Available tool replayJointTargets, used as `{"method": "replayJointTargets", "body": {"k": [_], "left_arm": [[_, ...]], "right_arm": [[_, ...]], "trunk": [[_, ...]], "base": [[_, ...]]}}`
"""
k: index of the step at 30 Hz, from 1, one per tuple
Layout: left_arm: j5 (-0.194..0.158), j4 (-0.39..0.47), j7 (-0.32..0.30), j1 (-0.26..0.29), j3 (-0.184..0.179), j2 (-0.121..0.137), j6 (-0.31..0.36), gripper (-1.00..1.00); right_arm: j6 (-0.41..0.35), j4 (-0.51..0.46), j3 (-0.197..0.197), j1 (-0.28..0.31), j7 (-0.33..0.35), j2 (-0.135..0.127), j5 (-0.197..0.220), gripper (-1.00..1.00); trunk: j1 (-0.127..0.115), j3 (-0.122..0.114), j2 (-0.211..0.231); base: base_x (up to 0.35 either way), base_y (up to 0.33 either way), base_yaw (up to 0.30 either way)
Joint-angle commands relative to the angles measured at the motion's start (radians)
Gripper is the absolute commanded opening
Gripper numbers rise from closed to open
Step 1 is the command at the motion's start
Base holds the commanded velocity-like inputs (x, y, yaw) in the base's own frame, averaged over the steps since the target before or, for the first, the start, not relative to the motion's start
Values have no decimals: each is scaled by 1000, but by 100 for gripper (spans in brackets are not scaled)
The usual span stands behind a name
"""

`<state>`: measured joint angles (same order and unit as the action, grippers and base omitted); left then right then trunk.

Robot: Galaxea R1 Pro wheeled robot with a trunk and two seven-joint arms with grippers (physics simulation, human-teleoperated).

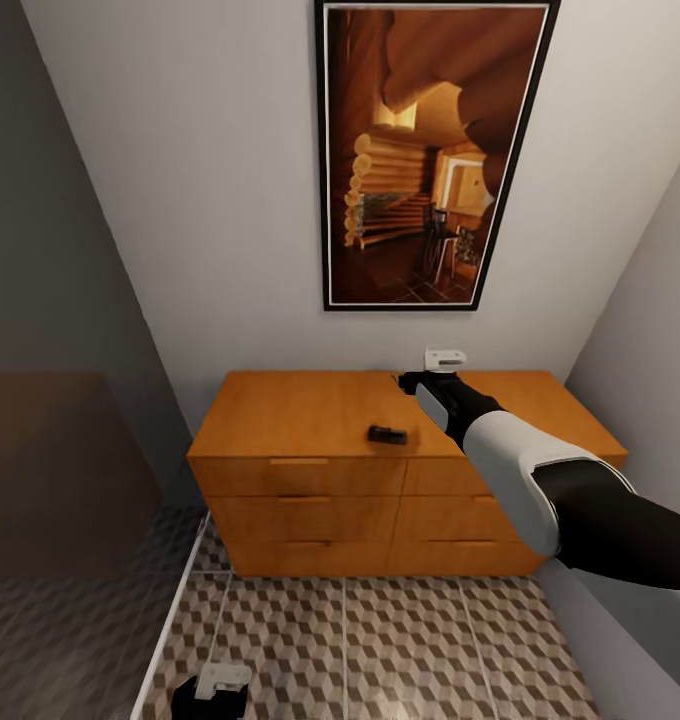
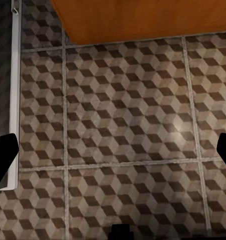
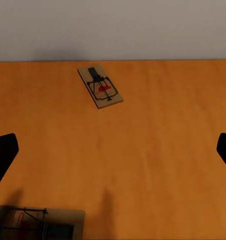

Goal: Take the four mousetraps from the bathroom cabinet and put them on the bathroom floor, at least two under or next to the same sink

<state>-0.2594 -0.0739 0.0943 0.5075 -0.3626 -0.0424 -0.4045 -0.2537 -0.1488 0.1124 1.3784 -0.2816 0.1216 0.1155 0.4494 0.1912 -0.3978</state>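
Observation:
The orange-brown cabinet [image 1: 310,420] stands against the back wall. My right gripper [image 1: 416,382] hovers open over its flat top [image 3: 157,150], with nothing between its fingers [image 3: 3,157]. One mousetrap [image 3: 100,87], a small brown board with dark wire and a red mark, lies ahead of it near the wall. A second mousetrap [image 3: 38,222] lies closer in shadow, and a small dark mousetrap [image 1: 387,434] shows on the top beside my right forearm. My left gripper [image 2: 113,155] hangs open and empty over the cube-patterned bathroom floor [image 2: 122,125], low in front of the cabinet [image 1: 215,690].
A large framed picture [image 1: 435,150] hangs above the cabinet. The dark glass shower enclosure [image 1: 60,520] with its white frame strip [image 2: 14,90] is at the left. A grey wall [image 1: 650,350] closes in on the right.

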Motion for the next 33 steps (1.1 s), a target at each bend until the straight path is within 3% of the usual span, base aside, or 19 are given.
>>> {"method": "replayJointTargets", "body": {"k": [1,14,33], "left_arm": [[-6,-4,2,2,-9,-1,-7,100],[-6,-4,2,2,-9,-1,-7,100],[-6,-4,2,2,-9,-1,-7,100]], "right_arm": [[-6,-2,9,1,-5,0,10,100],[-6,-1,9,1,-5,0,10,100],[-6,0,9,1,-5,0,10,100]], "trunk": [[1,4,-2],[1,23,-2],[1,26,-2]], "base": [[0,0,0],[13,0,0],[160,4,0]]}}
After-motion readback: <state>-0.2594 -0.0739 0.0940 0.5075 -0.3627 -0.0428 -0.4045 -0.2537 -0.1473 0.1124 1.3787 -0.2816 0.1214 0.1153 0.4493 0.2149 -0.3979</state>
